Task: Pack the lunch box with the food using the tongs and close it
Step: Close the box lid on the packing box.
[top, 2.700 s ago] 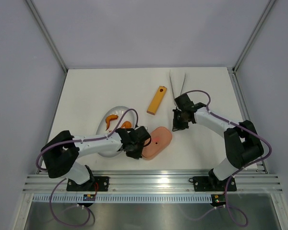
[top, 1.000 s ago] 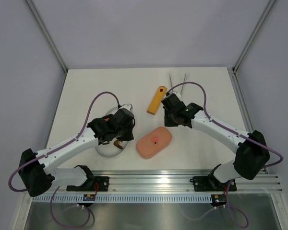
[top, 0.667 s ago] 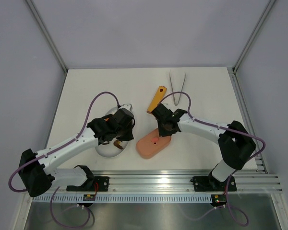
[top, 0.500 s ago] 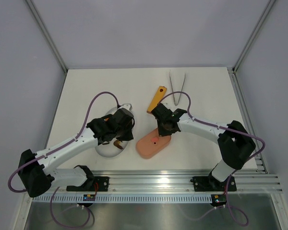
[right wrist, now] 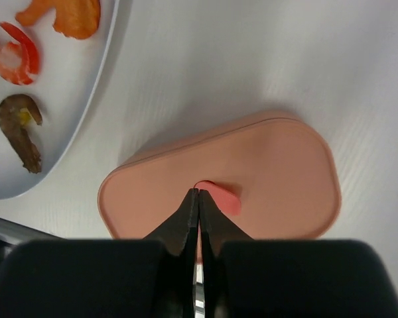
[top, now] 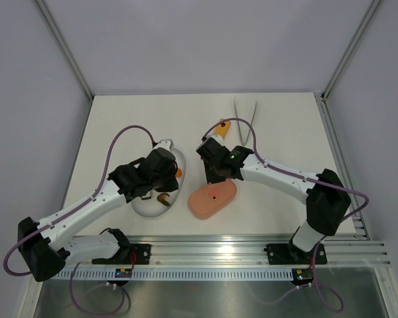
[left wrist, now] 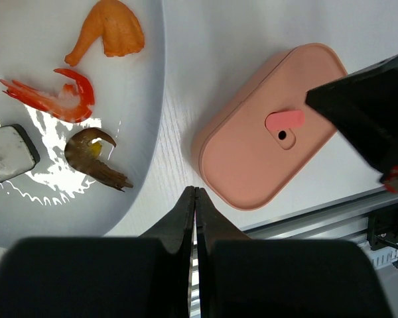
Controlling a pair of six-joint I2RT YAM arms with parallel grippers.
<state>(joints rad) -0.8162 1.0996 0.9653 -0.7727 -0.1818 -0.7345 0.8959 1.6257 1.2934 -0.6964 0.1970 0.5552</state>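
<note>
The pink lunch box (top: 212,200) lies near the front of the table with its lid on, a small pink tab (right wrist: 224,199) at the lid's centre. My right gripper (right wrist: 198,192) hangs over the lid, shut, its tips at the tab's left end. Left of the box, my left gripper (left wrist: 196,189) is shut and holds nothing, above the gap between box and white plate (left wrist: 146,79). The food is on the plate: an orange piece (left wrist: 111,30), a red shrimp (left wrist: 61,98), a brown shrimp (left wrist: 93,154) and a dark-and-white cube (left wrist: 10,152). The silvery tongs (top: 244,122) lie at the back.
A yellow-orange bar (top: 220,126) lies beside the tongs, partly hidden under my right arm and its purple cable. The metal rail (top: 212,250) runs along the table's front edge, close to the lunch box. Grey walls enclose the table on three sides.
My left gripper has left the lunch box and drawn back over the plate. My right gripper swung in from the right to hang over the lid, lately shifting a little left.
</note>
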